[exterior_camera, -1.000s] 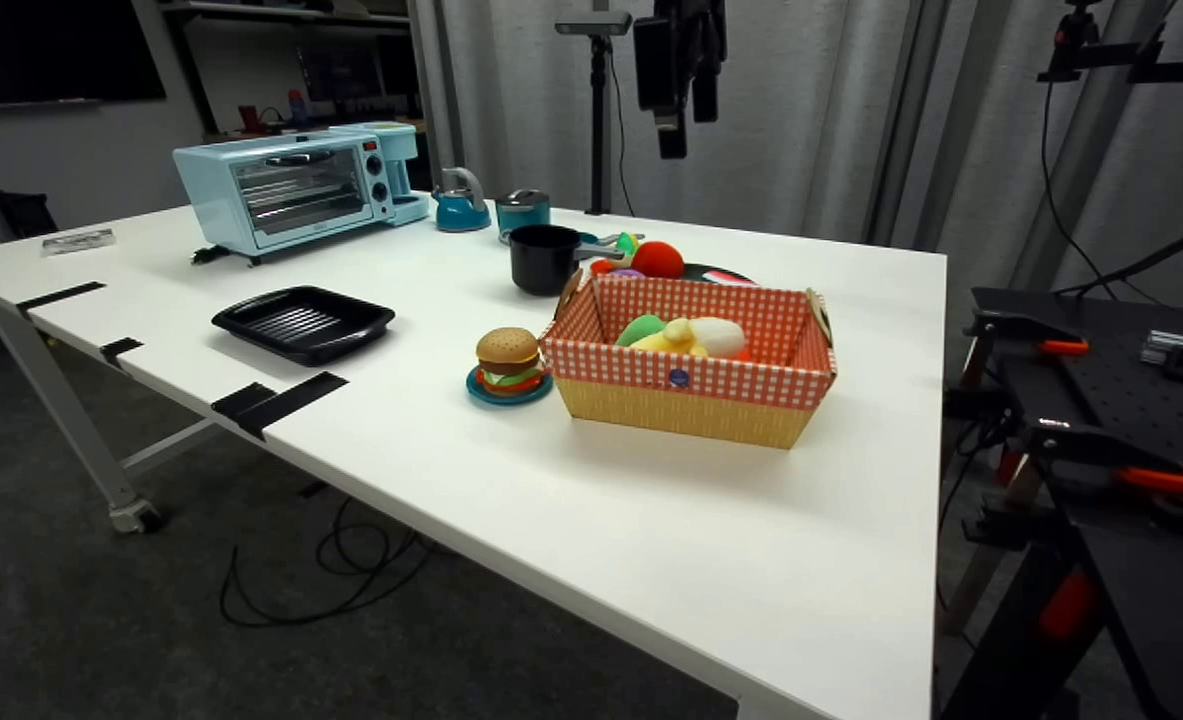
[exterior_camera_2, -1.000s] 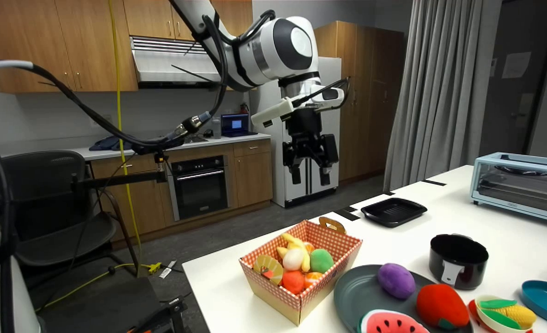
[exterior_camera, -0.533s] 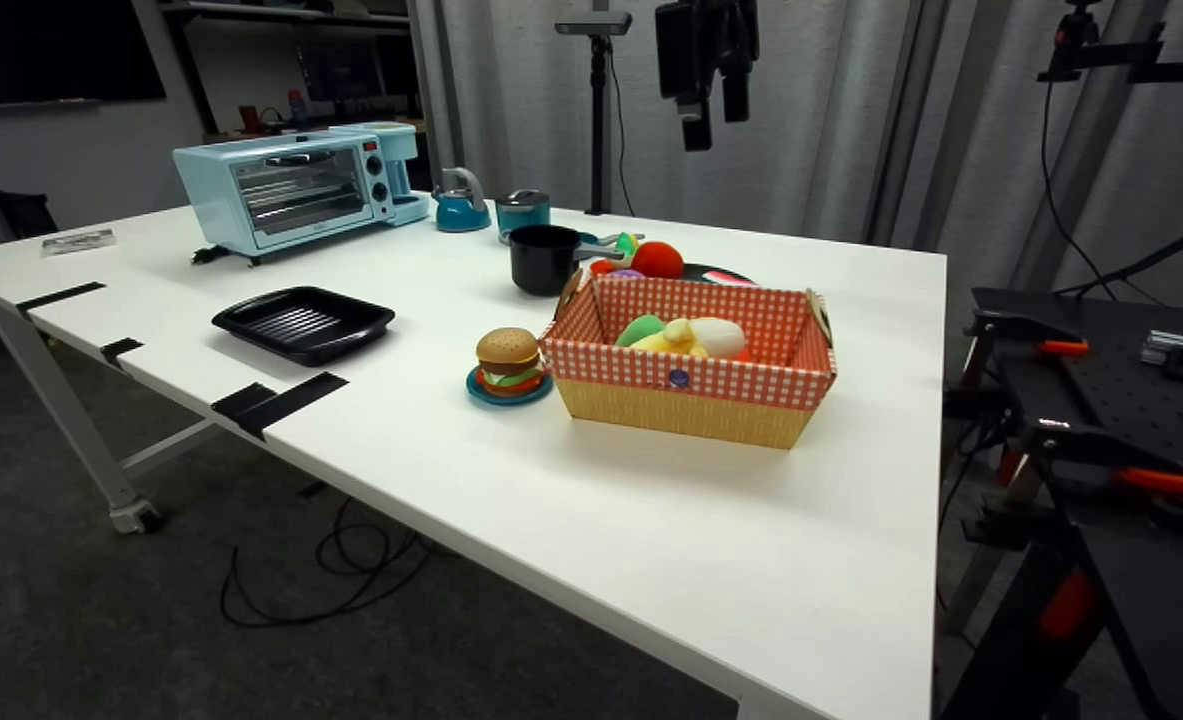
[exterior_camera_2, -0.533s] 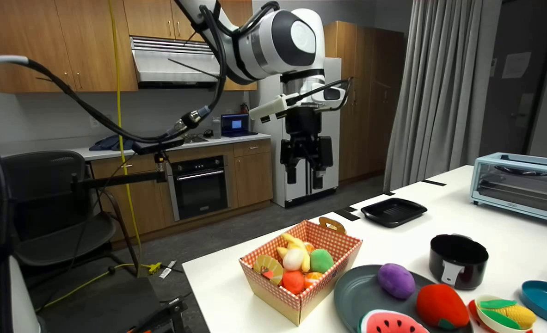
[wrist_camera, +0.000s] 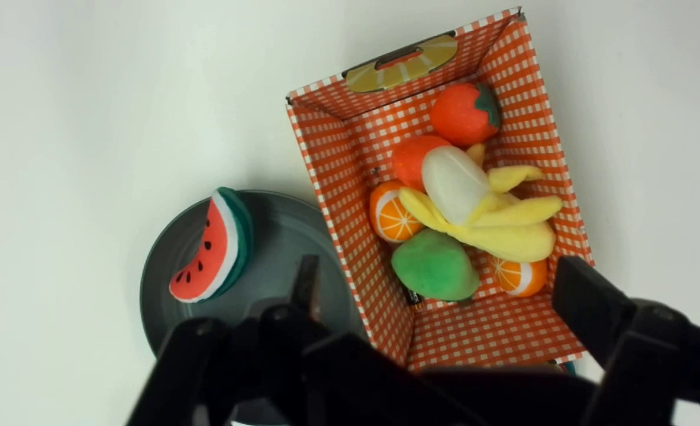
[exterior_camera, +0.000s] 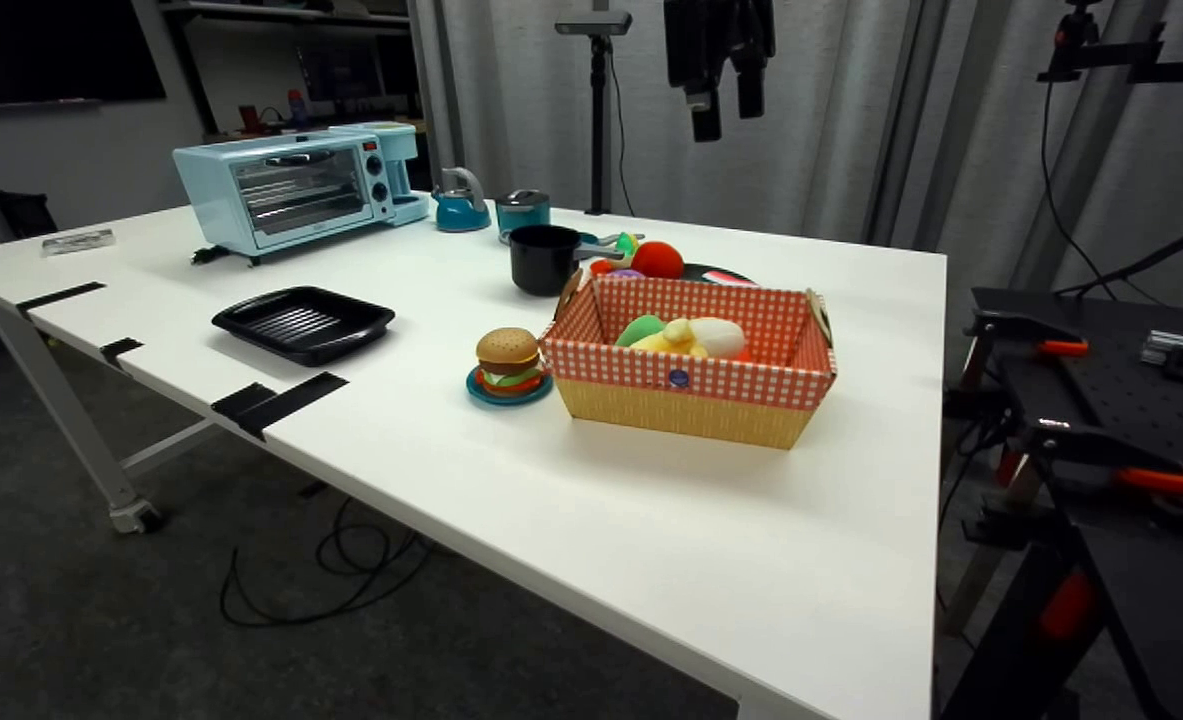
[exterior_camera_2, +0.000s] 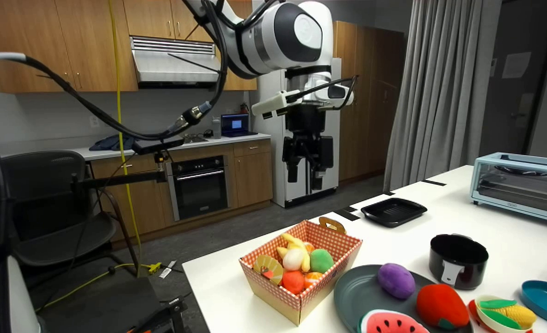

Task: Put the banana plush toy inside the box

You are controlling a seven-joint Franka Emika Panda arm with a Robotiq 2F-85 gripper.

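Note:
The banana plush toy [wrist_camera: 500,234], pale yellow with a white middle, lies inside the box [wrist_camera: 474,337] on top of other plush fruits, and its peel leans on one side wall. In both exterior views the banana [exterior_camera: 679,338] [exterior_camera_2: 296,242] shows within the checkered rim of the box [exterior_camera: 686,410] [exterior_camera_2: 273,295]. My gripper [exterior_camera_2: 304,178] is open and empty, high above the table. It also shows at the top of an exterior view [exterior_camera: 728,112]. In the wrist view its spread fingers [wrist_camera: 438,275] have nothing between them, with the box below. The toy's underside is hidden.
A dark plate [exterior_camera_2: 363,296] with watermelon [exterior_camera_2: 391,323], purple [exterior_camera_2: 396,280] and red plush toys is beside the box. A burger toy [exterior_camera: 508,360], black pot [exterior_camera_2: 458,261], black tray [exterior_camera: 303,322] and blue toaster oven [exterior_camera: 291,185] stand on the table.
My open gripper has moved up, and to the right in an exterior view, and hangs more upright. The banana and the box have not moved.

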